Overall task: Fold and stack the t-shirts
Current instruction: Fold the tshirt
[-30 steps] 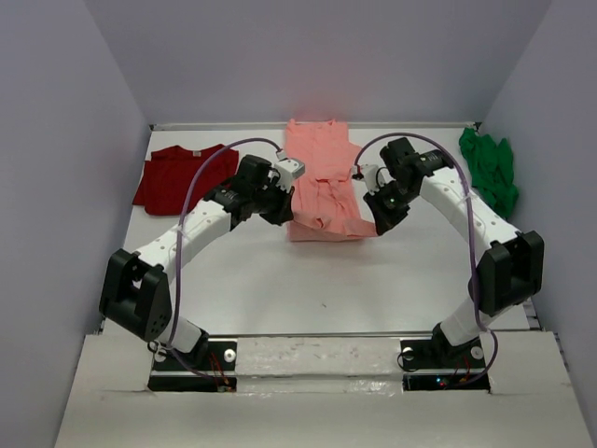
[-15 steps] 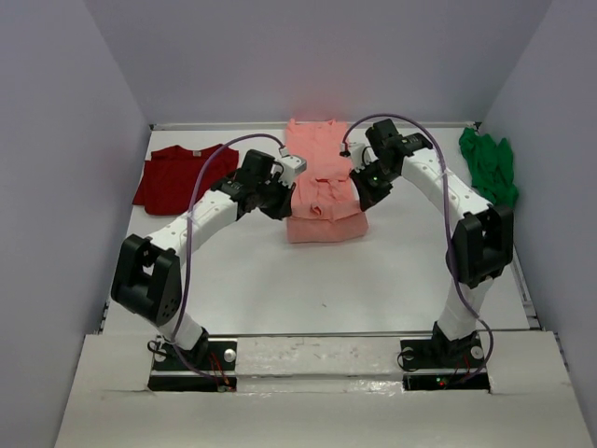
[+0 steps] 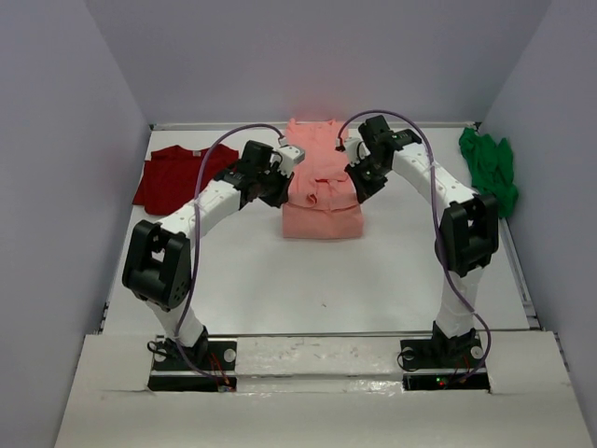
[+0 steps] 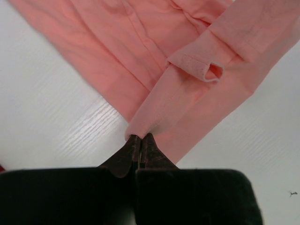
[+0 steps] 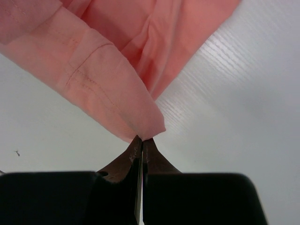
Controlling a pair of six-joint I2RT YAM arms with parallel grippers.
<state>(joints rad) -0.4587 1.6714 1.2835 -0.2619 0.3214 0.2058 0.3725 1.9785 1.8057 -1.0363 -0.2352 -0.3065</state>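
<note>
The salmon-pink t-shirt point(image 3: 320, 213) lies at the upper centre of the top view, its near part doubled over. The left gripper point(image 4: 139, 141) is clenched on the fold's left-hand edge and the right gripper point(image 5: 142, 142) on its right-hand edge. On the white table point(image 3: 326, 280), the dark red t-shirt point(image 3: 175, 175) lies flat at upper left and the green t-shirt point(image 3: 492, 168) sits bunched at upper right.

Table point(image 3: 308, 280) gaps lie between salmon-pink shirt point(image 3: 322, 222), dark red shirt point(image 3: 173, 177) and green shirt point(image 3: 490, 168)
</note>
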